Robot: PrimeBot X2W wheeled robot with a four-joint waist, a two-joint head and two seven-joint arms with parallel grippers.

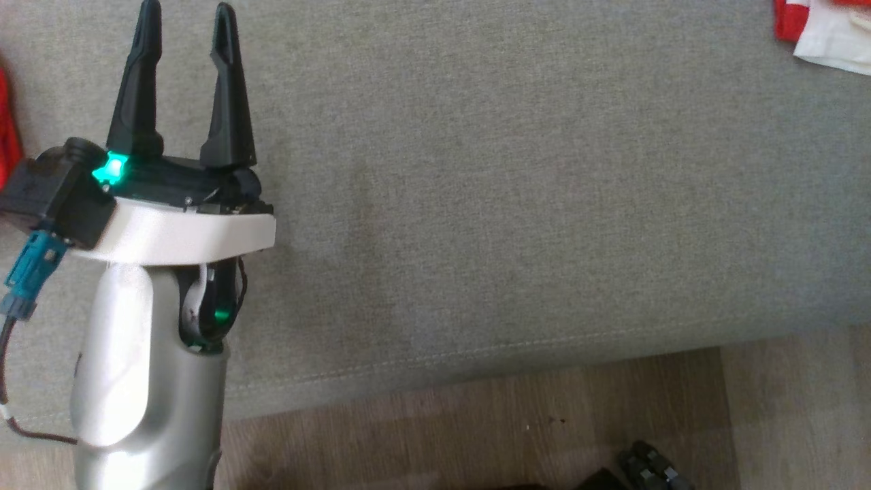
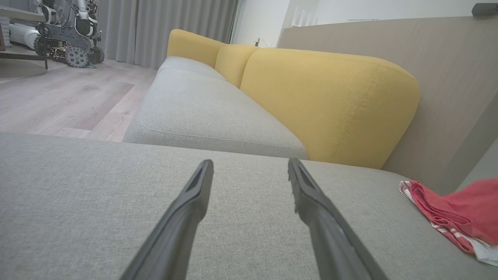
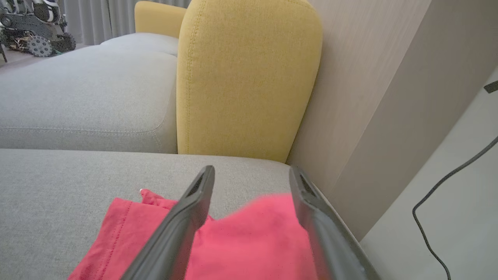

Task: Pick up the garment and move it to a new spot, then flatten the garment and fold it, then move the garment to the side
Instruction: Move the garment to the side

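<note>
Left side: a sliver of red cloth [image 1: 5, 136] shows at the far left of the sofa seat [image 1: 510, 204]; too little is visible to identify it. The left end effector [image 1: 187, 13] stands just beside it over bare grey cushion, well in from the seat's front edge, fingers spread wide and holding nothing. The middle of the seat carries nothing. Right side: the garment [image 1: 823, 34], red with white trim, lies at the seat's far right corner, before the yellow back cushion [image 3: 245, 77] and beside the wall panel [image 3: 350, 97], well apart from the left end effector. The right end effector [image 3: 251, 169] is directly over it, fingers wide, cloth showing between and below them; no grip is evident, and contact cannot be confirmed. Assessment: the garment sits in a compact, layered heap at the side. Whether flattening and folding are complete cannot be determined.
</note>
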